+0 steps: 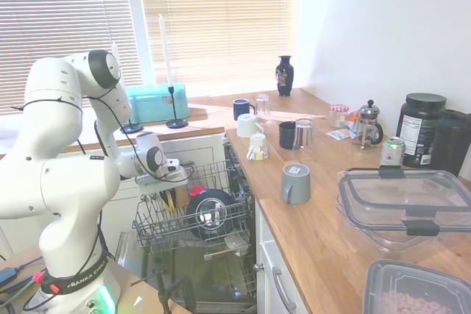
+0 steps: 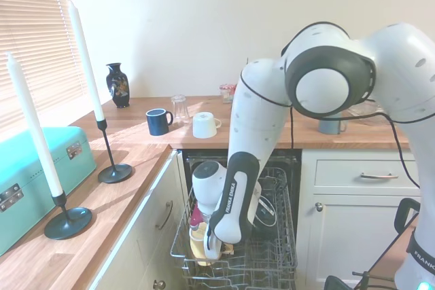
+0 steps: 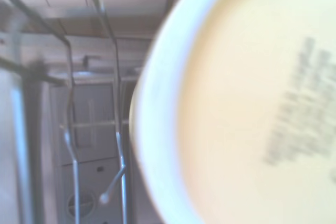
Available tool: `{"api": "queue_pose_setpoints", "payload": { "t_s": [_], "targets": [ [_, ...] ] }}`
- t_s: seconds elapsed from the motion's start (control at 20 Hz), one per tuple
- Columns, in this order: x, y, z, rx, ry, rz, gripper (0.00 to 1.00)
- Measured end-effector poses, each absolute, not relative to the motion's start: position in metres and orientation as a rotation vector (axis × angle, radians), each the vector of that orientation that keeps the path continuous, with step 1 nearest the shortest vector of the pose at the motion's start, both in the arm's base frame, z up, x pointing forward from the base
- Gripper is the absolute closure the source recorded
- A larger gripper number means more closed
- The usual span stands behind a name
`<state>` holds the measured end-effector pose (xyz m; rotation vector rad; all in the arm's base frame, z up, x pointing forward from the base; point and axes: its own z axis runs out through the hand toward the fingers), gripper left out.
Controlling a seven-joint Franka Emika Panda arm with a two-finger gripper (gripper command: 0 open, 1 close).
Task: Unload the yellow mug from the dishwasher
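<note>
Down in the dishwasher [image 1: 193, 251] rack [image 2: 285, 252], at its window-side edge, was the yellow mug [image 2: 198, 244], base up, at the gripper [image 2: 212, 255]. Filled most of wrist view w/ a pale blurred base [image 3: 247, 103], smeared grey print unreadable. Fingers hidden behind the wrist and rack wires in both ext. views; couldn't tell if clenched or released. Red item [image 2: 196, 219] just beside the mug, mostly covered by the arm, not identifiable. Dark round dish [image 1: 210, 212] stood on edge mid-rack.

Wooden L-shaped counter [image 1: 324, 233] over white cabinets [image 2: 357, 219], closed blinds [image 1: 213, 16] along the window, plain white wall. On counter: 2 dark blue mugs [image 2: 158, 121], 2 white mugs [image 2: 204, 125], 1 grey mug [image 1: 296, 182] upside down w/ label on base, 2 glasses [image 1: 303, 134], 1 dark vase [image 1: 285, 75], 2 white candles in black holders [image 2: 112, 171], 1 teal box [image 1: 157, 101], 1 cafetière [image 1: 368, 124], 1 can [image 1: 392, 151], 1 black tub [image 1: 420, 129], 2 clear lidded containers [image 1: 401, 207], nearer one cut off by frame edge.
</note>
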<state>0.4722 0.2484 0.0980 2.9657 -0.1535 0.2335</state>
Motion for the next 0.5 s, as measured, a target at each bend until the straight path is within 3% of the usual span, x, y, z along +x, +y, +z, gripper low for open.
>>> {"api": "queue_pose_setpoints", "payload": {
  "t_s": [0.5],
  "targets": [
    [0.499,0.238,0.244,2.96,-0.341,0.428,1.0]
  ]
}}
